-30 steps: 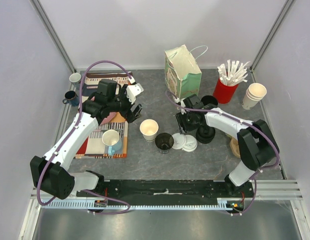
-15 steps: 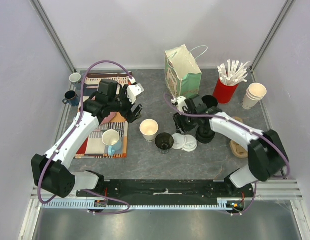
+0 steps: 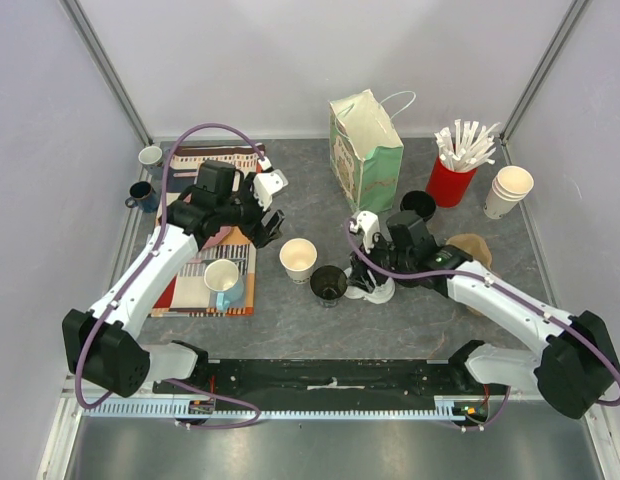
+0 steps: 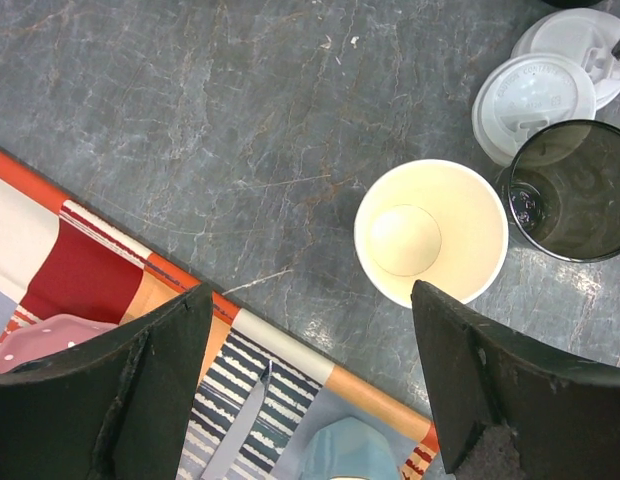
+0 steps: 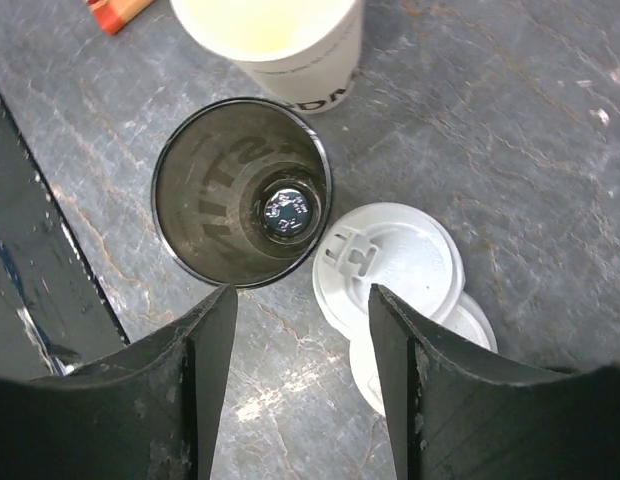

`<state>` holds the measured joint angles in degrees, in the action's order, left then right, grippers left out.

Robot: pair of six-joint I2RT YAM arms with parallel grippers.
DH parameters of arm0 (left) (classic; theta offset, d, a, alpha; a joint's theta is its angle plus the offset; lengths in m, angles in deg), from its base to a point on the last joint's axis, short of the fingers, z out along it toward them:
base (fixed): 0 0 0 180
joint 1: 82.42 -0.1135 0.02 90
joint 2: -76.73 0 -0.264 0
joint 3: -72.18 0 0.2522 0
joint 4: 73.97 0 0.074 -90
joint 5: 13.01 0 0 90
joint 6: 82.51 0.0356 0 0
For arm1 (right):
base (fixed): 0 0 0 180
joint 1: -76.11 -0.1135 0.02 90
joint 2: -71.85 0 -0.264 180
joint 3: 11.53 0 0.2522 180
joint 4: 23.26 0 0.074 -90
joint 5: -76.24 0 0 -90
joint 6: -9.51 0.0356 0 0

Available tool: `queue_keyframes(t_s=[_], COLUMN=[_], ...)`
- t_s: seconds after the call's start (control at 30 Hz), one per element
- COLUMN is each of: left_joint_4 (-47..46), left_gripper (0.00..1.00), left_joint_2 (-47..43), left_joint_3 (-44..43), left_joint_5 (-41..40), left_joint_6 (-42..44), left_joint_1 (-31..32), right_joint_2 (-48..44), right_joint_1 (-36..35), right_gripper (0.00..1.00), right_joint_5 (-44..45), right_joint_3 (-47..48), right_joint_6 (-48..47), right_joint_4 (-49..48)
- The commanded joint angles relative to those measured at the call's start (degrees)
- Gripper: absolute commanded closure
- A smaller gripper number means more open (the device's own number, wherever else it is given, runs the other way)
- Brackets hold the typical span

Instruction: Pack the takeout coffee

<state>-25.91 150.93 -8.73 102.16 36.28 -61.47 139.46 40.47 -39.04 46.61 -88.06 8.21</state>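
A lidless pale paper takeout coffee cup (image 3: 298, 258) (image 4: 431, 232) (image 5: 275, 40) stands upright mid-table. Right of it stands an empty black cup (image 3: 328, 283) (image 5: 240, 190). Two white sip lids (image 3: 380, 290) (image 5: 390, 265) (image 4: 535, 95) lie overlapping on the table beside the black cup. My right gripper (image 3: 365, 280) (image 5: 300, 300) hovers open just right of the black cup, its right finger over the upper lid's edge, holding nothing. My left gripper (image 3: 268, 228) (image 4: 310, 295) is open above the placemat's edge, left of the paper cup, and empty.
A green paper bag (image 3: 365, 140) stands open at the back. A red cup of straws (image 3: 450, 180), a stack of paper cups (image 3: 510, 190) and another black cup (image 3: 418, 203) are back right. A striped placemat (image 3: 190, 285) holds a blue mug (image 3: 223, 280). Two small cups (image 3: 145, 175) sit far left.
My right arm has swung forward from beside the bag to over the white lids, its jaws a little wider. The left arm has barely moved.
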Motion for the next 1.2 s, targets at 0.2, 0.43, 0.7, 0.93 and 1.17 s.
queue_keyframes(t_s=[0.2, 0.43, 0.7, 0.93, 1.17], left_joint_4=[0.76, 0.76, 0.76, -1.87, -1.87], left_gripper=[0.14, 0.14, 0.14, 0.14, 0.14], left_joint_2=[-1.77, -2.56, -2.74, -3.62, -6.08], left_joint_3=[1.24, 1.41, 1.50, 2.47, 4.75], left_joint_5=[-0.12, -0.73, -1.70, -8.03, -8.29], left_joint_6=[-0.06, 0.12, 0.56, 0.38, 1.44], left_joint_1=[-0.38, -0.38, -0.38, -2.58, -5.04], right_joint_2=[11.65, 14.83, 12.55, 11.83, 19.04], right_joint_1=[-4.26, -5.58, -8.21, -19.73, -19.91], right_gripper=[0.35, 0.52, 0.89, 0.93, 0.94], right_joint_5=[13.24, 14.29, 10.42, 12.45, 13.23], right_joint_3=[10.29, 10.29, 9.15, 8.71, 12.31], right_joint_6=[12.49, 12.15, 10.92, 8.01, 4.76], right_joint_4=[0.74, 1.01, 0.57, -4.35, -2.78])
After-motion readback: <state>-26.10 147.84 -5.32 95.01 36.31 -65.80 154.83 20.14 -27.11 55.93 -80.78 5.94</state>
